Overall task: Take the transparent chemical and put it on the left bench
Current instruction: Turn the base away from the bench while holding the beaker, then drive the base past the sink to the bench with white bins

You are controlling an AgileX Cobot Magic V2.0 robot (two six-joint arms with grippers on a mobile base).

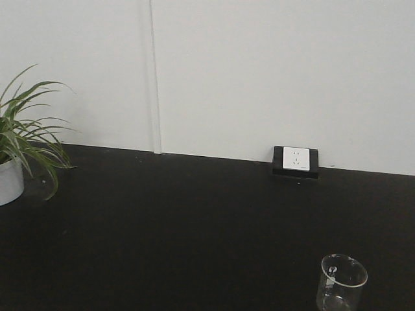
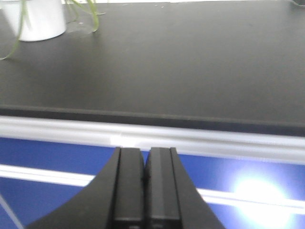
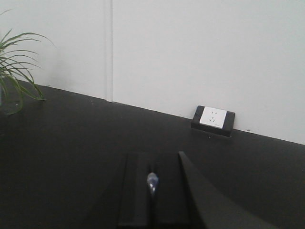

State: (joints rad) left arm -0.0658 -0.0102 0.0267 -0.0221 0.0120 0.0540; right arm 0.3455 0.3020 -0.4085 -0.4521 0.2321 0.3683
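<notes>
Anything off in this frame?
Nothing spilled or tipped. One oddity: a small clear tip sits pinched in the right gripper, while the glass beaker, upright on the black bench, shows no stick that I can see.

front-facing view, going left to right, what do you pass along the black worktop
potted plant → wall socket → clear glass beaker

Green long-leaved plant in white pot [image 1: 10,180] at left of matte black worktop [image 1: 168,220], white wall socket in black frame [image 1: 296,160] against plain white wall [image 1: 259,71].
</notes>
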